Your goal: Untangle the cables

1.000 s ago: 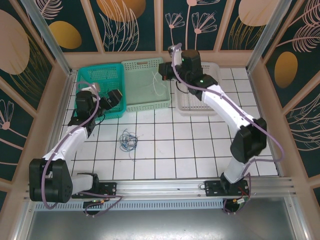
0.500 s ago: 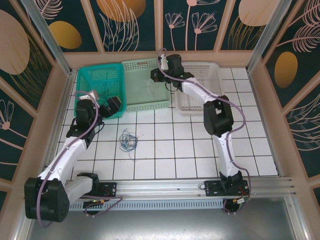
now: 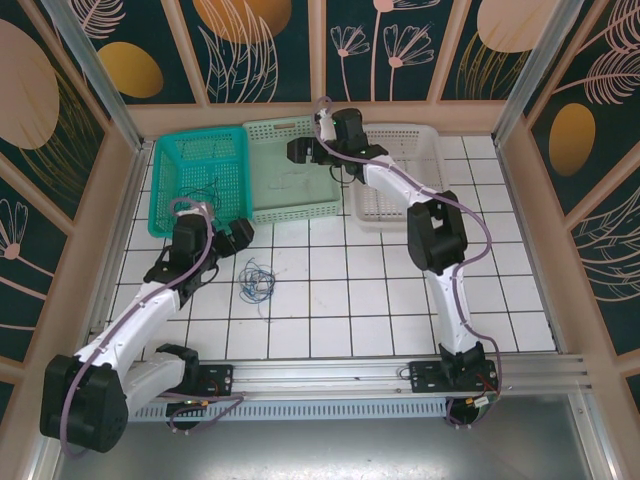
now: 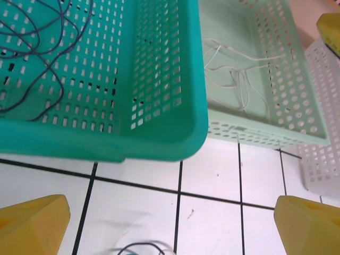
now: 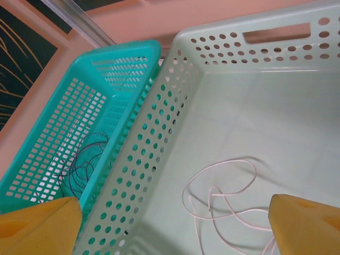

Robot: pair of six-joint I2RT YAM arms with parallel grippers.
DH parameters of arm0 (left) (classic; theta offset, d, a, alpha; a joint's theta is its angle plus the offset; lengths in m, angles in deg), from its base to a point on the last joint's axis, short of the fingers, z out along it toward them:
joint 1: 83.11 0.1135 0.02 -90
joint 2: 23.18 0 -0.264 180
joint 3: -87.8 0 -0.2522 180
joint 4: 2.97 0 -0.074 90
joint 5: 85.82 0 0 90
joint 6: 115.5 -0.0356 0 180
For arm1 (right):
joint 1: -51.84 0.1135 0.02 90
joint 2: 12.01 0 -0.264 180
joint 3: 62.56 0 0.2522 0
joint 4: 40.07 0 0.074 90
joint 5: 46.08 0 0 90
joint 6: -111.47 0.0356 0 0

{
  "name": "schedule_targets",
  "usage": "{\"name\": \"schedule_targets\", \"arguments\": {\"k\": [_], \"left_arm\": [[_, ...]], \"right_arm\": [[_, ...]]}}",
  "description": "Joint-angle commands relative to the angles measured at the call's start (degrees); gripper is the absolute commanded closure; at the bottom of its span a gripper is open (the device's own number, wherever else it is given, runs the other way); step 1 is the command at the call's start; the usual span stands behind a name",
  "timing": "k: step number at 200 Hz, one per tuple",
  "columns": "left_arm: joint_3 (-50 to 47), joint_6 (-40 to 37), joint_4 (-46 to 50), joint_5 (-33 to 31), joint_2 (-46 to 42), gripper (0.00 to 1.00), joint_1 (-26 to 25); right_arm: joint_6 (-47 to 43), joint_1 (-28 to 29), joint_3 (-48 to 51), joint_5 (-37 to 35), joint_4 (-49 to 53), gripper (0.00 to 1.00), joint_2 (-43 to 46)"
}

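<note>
Both jaws spread wide: left gripper (image 4: pixel 170 226), right gripper (image 5: pixel 172 226) (above white cable (image 5: pixel 220 199)).

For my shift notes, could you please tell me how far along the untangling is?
Done: dark cable in teal basket, white cable in pale green basket. In hand: nothing; left claw and right claw open. Left: the tangle on the tiles.

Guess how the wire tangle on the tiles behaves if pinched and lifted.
Likely floppy: the tangle lies in loose, thin loops, so it should droop and trail. Probably very light: the strands look hair-thin, so a push may slide the whole clump.
</note>
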Motion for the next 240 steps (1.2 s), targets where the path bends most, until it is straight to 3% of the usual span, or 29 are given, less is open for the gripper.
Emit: {"name": "schedule_targets", "arguments": {"k": [1, 27, 126, 159, 201, 240], "left_arm": [[-0.3, 1.1, 3.2, -3.7, -1.0, 0.02, -2.3], [-1.3, 2.1, 4.4, -3.3, -0.7, 0.01, -3.6], [-7.0, 6.3, 3.7, -4.5, -2.2, 0.01, -7.4], [-6.7, 7.2, 2.8, -4.1, -2.7, 0.03, -7.5], [-4.9, 7.2, 4.2, -7.1, -4.3, 0.01, -7.5], [-2.8, 6.6, 7.5, -11.8, -4.1, 0.01, -7.4]], "right_arm": [[-0.1, 0.4, 3.0, 2.8, -2.0, 0.1, 7.1], [0.6, 0.6, 7.8, 4.0, -2.0, 0.13, 11.1], [-1.1, 2.2, 42.8, -1.5, -15.0, 0.18, 32.8], [-2.2, 7.1, 51.8, -6.9, -15.5, 0.27, 35.3], [-3.9, 13.6, 56.7, -8.4, -17.4, 0.41, 34.3], [-8.2, 19.3, 56.6, -8.2, -20.0, 0.43, 31.3]]}}
